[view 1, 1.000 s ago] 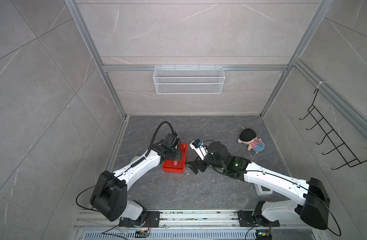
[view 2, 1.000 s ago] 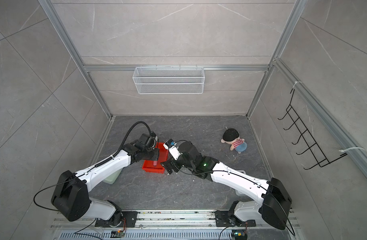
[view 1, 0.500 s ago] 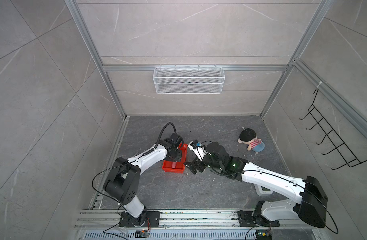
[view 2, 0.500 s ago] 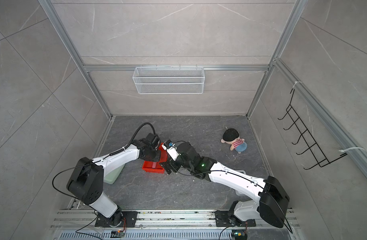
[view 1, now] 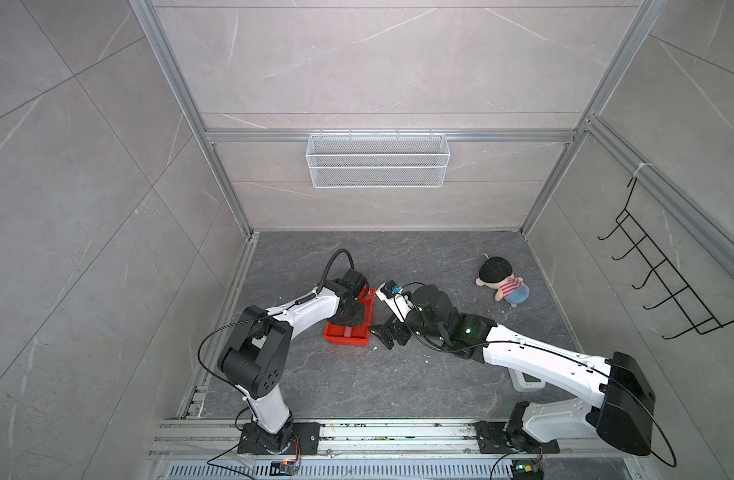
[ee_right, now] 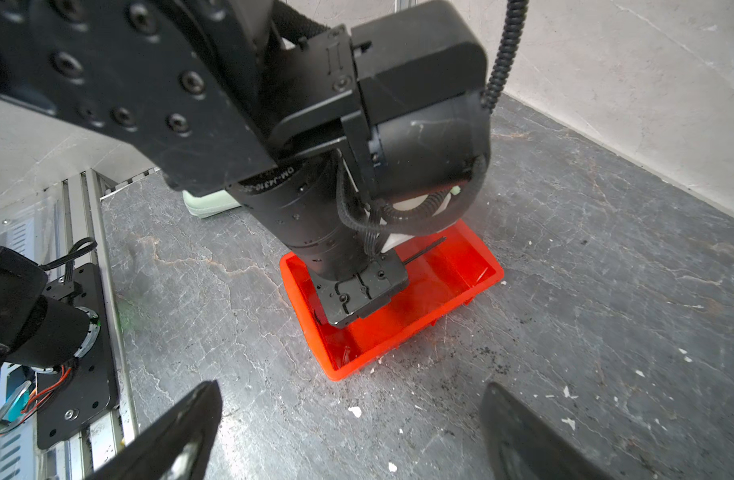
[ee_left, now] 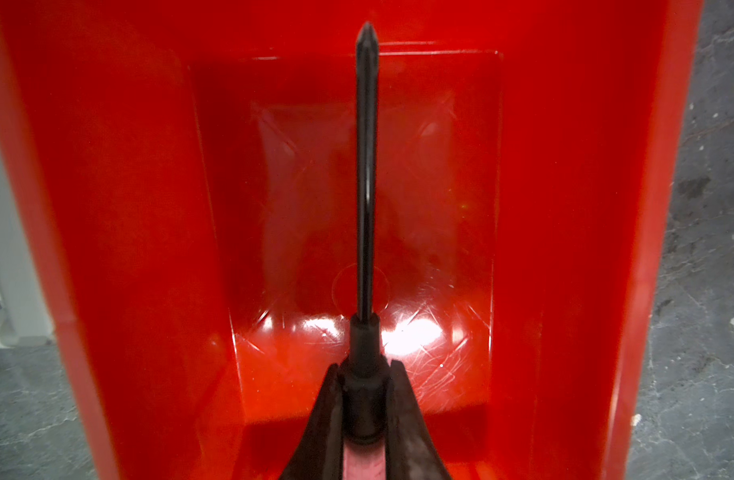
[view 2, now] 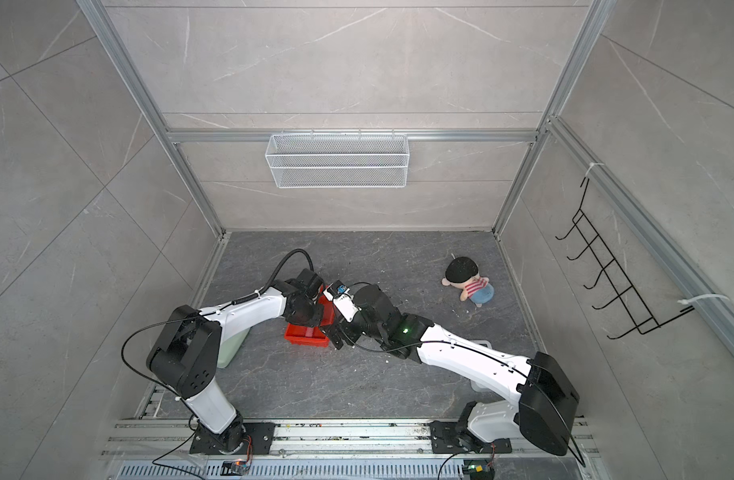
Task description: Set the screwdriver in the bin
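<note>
The left arm (view 1: 305, 309) has folded up. Its big black elbow joint (view 1: 253, 353), which lay low beside the rail (view 1: 398, 432) a second ago, now stands raised on an upright link, closer to the bin (view 1: 340, 338). The wrist (view 1: 348, 311) reaches further over the bin and hides more of its red floor. The right arm (view 1: 535, 359) has edged slightly toward the bin.

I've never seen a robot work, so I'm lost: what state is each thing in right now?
bin: upright on the floor
screwdriver: held over the bin, not yet released
left hand: shut on the screwdriver
right hand: open, empty
wire basket: hanging, empty
doll: lying on the floor
</note>
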